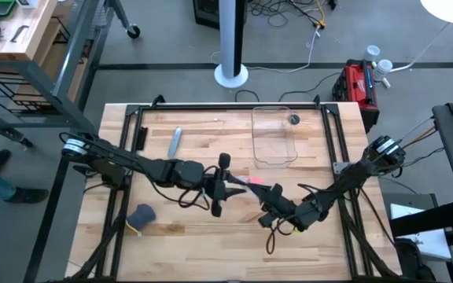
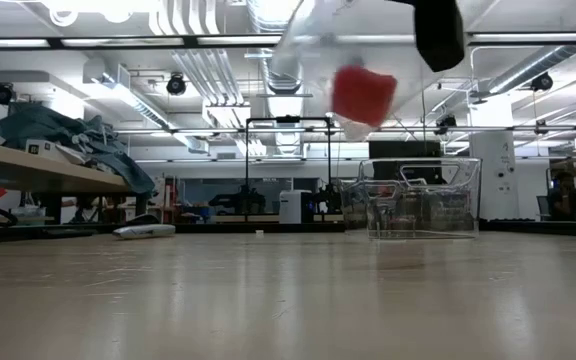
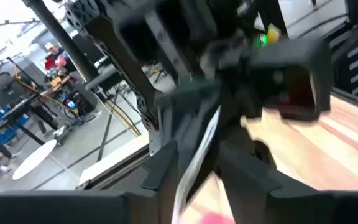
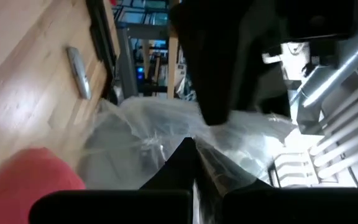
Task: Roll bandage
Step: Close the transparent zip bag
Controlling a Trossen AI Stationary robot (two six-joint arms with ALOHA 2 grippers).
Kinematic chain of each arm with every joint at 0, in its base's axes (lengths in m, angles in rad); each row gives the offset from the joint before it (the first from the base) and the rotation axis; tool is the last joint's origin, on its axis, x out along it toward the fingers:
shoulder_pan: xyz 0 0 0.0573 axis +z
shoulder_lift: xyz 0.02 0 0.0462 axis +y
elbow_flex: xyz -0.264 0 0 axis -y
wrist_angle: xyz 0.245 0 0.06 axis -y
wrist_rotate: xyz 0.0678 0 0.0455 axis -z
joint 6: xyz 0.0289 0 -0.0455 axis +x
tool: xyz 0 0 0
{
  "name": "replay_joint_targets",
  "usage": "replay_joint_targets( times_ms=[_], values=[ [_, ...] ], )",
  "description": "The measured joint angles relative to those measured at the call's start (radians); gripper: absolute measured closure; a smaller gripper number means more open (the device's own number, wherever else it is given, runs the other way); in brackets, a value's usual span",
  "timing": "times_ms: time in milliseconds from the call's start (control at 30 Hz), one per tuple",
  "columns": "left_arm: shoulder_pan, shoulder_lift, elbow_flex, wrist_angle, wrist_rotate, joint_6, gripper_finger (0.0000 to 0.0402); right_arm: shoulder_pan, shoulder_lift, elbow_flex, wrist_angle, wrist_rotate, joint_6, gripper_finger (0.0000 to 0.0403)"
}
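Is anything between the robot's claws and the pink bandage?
Yes: the clear plastic bag. The bandage seems to sit inside it, in the air; the right gripper pinches plastic, with the left gripper beside it.

Two dark jointed arms carry looping black cables and silvery shoulder joints.

Bright overhead ceiling strips (image 2: 218,42); heavily motion-blurred wrist views.

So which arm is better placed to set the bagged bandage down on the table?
Right, probably. The right claw is pinched shut on the clear plastic bag, which hangs above the table with the pink bandage roll inside. The left claw sits beside it mid-table.
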Motion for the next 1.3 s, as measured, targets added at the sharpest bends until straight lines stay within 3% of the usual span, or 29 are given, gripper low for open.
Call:
replay_joint_targets(
  times_ms=[167, 333, 733, 900, 1200, 1300],
  values=[
    [-0.005, -0.001, 0.003, -0.002, 0.002, 0.001, 0.0269, -0.013, 0.028, 0.017, -0.002, -0.001, 0.017, 0.0403],
    [-0.006, -0.002, 0.003, -0.017, 0.003, 0.000, 0.0263, -0.018, 0.040, 0.030, -0.003, -0.006, 0.024, 0.0403],
    [-0.006, -0.002, 0.003, -0.023, 0.004, 0.001, 0.0327, -0.022, 0.041, 0.038, -0.005, -0.009, 0.071, 0.0403],
    [-0.006, -0.003, 0.003, -0.025, 0.034, 0.024, 0.0392, -0.021, 0.041, 0.037, -0.008, -0.027, 0.073, 0.0403],
    [-0.006, -0.003, 0.003, -0.018, 0.033, -0.018, 0.0344, -0.022, 0.039, 0.037, -0.005, -0.032, 0.089, 0.0403],
    [-0.007, -0.003, 0.003, -0.020, 0.033, 0.014, 0.0365, -0.022, 0.039, 0.037, -0.006, -0.032, 0.089, 0.0403]
  ],
)
